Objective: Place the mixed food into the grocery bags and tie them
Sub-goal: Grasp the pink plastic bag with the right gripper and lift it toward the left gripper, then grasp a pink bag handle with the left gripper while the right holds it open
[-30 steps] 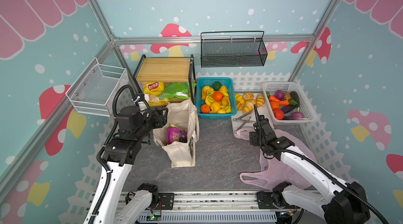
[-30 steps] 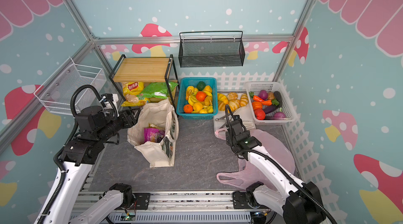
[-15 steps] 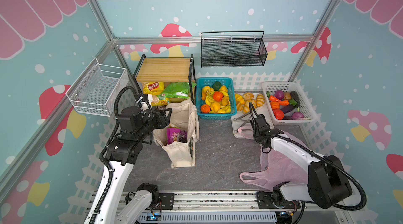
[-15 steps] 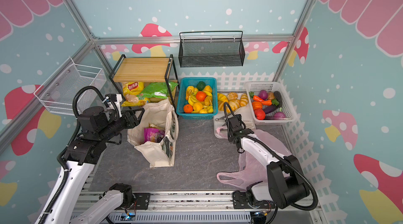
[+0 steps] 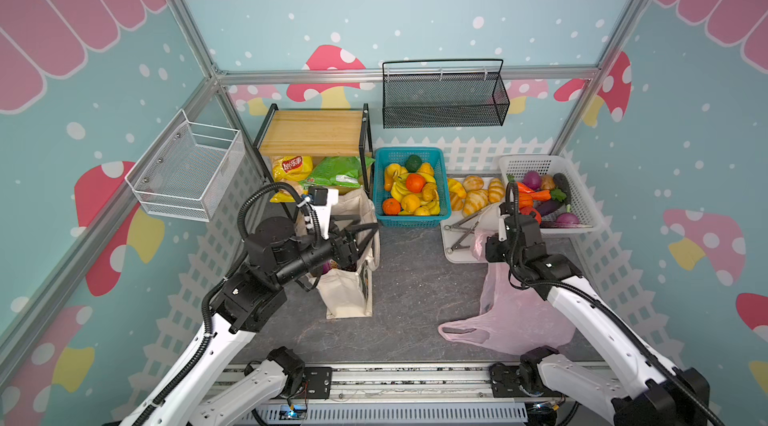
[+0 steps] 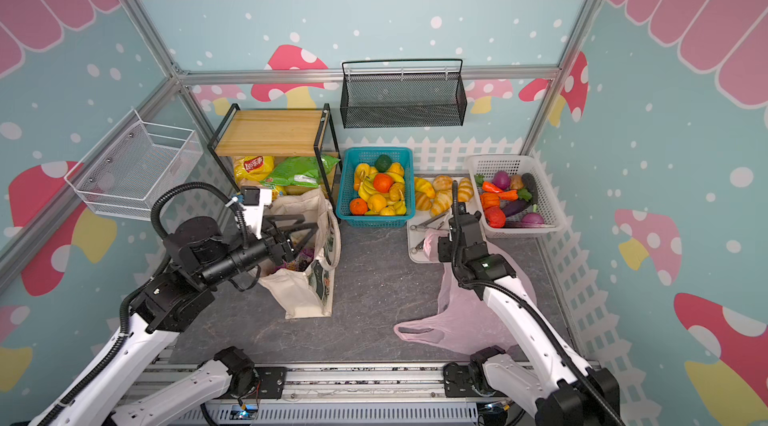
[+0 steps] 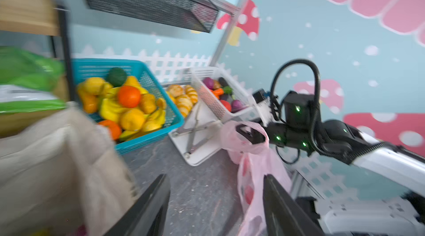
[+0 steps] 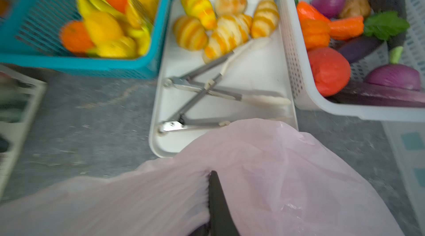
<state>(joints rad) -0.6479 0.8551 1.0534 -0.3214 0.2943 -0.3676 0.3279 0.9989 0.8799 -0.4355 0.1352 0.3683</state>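
Right fingers have pinched shut on thin crinkled pink bag; left fingers open above canvas tote

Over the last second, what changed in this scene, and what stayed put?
The right end effector, open a second ago by the tray, has shut on the top edge of the pink bag. The left end effector, open, moved rightward across the mouth of the canvas tote. The tote, fruit basket, vegetable basket and tray have not moved.
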